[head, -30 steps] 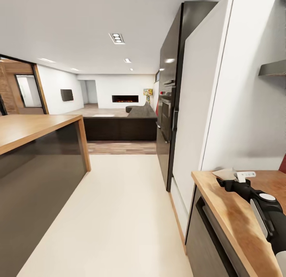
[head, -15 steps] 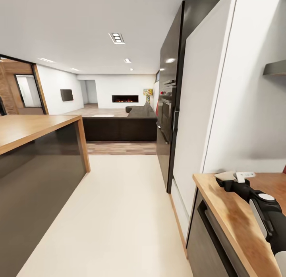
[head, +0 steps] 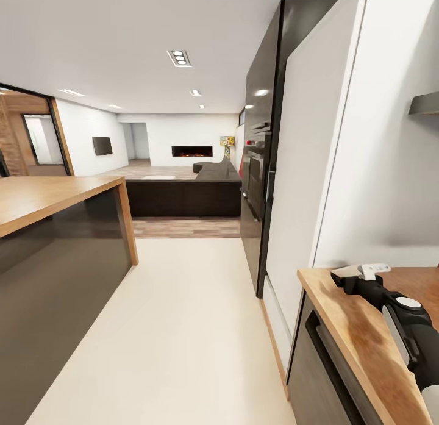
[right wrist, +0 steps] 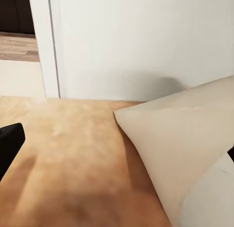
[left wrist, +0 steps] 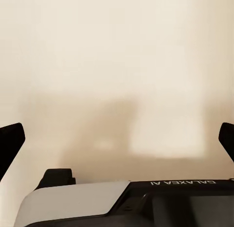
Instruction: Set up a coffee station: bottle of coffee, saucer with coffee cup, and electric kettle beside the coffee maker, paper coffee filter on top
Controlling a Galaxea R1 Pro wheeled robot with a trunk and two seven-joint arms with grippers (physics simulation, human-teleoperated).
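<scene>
A cream paper coffee filter point(head: 347, 271) lies on the wooden countertop point(head: 360, 339) near its corner. My right gripper point(head: 349, 280) reaches over that counter with its tips at the filter. In the right wrist view the filter point(right wrist: 180, 149) is large and close ahead, and the right gripper point(right wrist: 117, 149) is open, one black finger point(right wrist: 9, 144) far off to one side. The left gripper point(left wrist: 117, 139) hangs open over pale floor with nothing between its fingers. The coffee maker, coffee bottle, saucer, cup and kettle are out of view.
A wood-topped island point(head: 49, 196) runs along the left, with a pale floor aisle point(head: 183, 327) between it and the counter. A tall white cabinet point(head: 305, 169) and a black oven column point(head: 259, 169) stand beside the counter. A grey shelf point(head: 427, 105) juts out at upper right.
The camera has moved slightly forward, so the counter and filter slid a little right and down in the picture. A red thing at the right edge left the view. The filter now sits nearer my right fingers.
</scene>
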